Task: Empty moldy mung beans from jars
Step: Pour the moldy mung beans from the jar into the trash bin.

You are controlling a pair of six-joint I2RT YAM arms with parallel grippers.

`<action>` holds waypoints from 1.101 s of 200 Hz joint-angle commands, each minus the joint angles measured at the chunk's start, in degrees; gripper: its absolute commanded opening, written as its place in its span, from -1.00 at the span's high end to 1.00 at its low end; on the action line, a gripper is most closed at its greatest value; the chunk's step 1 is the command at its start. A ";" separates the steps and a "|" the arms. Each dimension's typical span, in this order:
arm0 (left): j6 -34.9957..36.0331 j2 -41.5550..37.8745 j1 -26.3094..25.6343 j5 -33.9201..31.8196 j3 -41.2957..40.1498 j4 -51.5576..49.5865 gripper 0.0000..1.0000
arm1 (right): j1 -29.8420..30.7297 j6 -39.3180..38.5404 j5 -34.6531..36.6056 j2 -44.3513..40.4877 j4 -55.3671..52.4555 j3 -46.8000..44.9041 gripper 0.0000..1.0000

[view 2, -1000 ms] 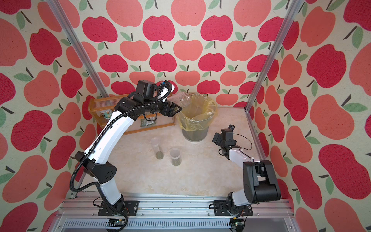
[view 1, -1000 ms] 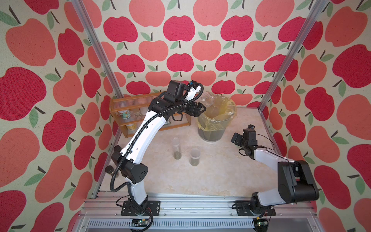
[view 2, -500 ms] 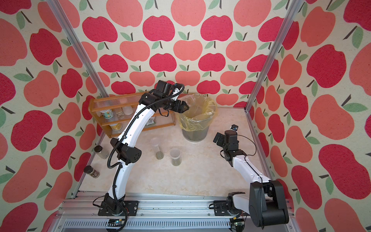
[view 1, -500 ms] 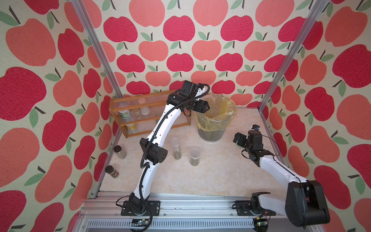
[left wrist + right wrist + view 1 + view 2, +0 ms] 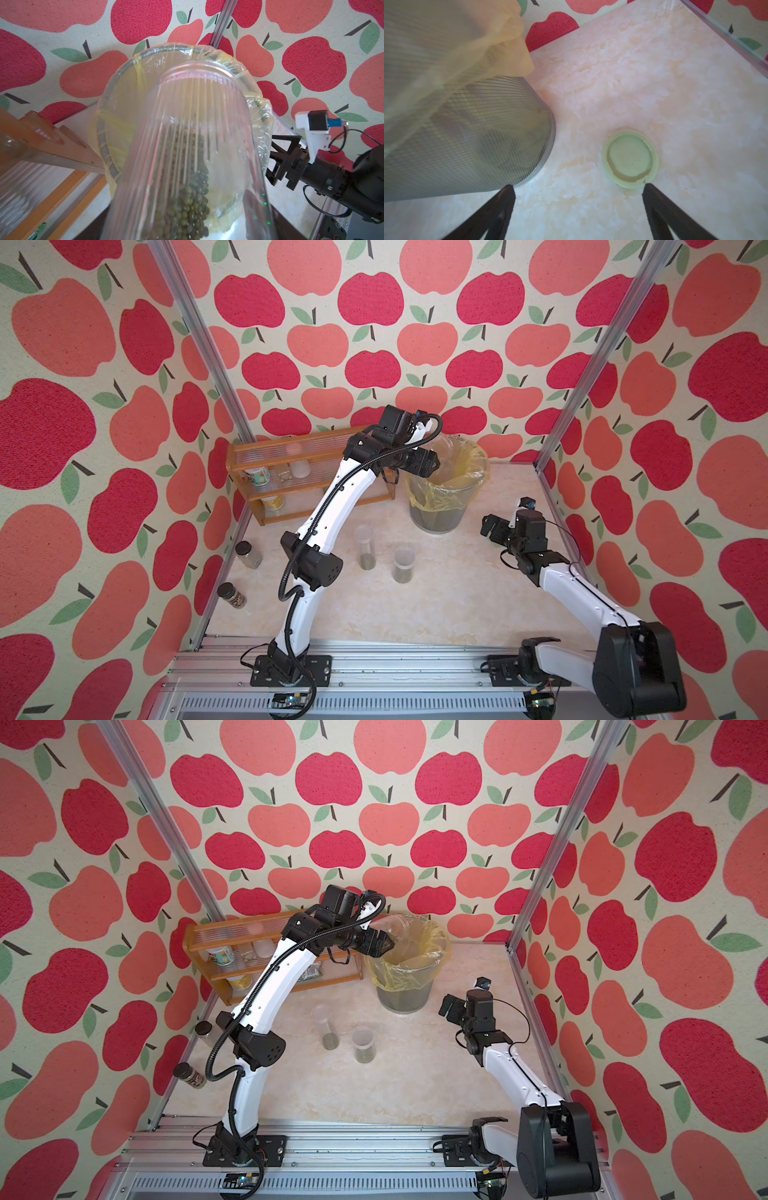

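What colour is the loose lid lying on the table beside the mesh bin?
The lid is pale green, clearest in the right wrist view.

Pale marbled tabletop (image 5: 436, 605); at the back a wire-mesh bin (image 5: 436, 519) with a yellow liner, just beside a wooden rack (image 5: 270, 442); mid-table a tall narrow jar (image 5: 365, 545) and a shorter jar (image 5: 403, 566), upright, close together; two small dark-lidded jars (image 5: 248, 555) (image 5: 232, 595) by the left wall; a pale green lid (image 5: 630, 159) flat near the bin's foot.

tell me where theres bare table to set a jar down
Widest bare patch: between the two standing jars and the front rail. Smaller: between those jars and the right arm. Crowded: rack and bin at the back, small jars along the left wall.
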 commanded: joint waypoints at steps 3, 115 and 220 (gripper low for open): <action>1.46 -0.20 0.84 0.39 1.78 4.02 0.19 | 1.19 -1.97 -5.49 -5.73 -0.69 4.38 -0.99; 11.18 -7.89 -2.55 -5.29 -13.17 16.79 0.09 | 1.06 7.92 -9.43 0.88 -8.07 23.91 -0.78; 10.34 -15.83 -1.13 -3.81 -27.49 25.84 0.13 | 1.69 14.19 -16.09 12.11 -3.62 28.67 -0.62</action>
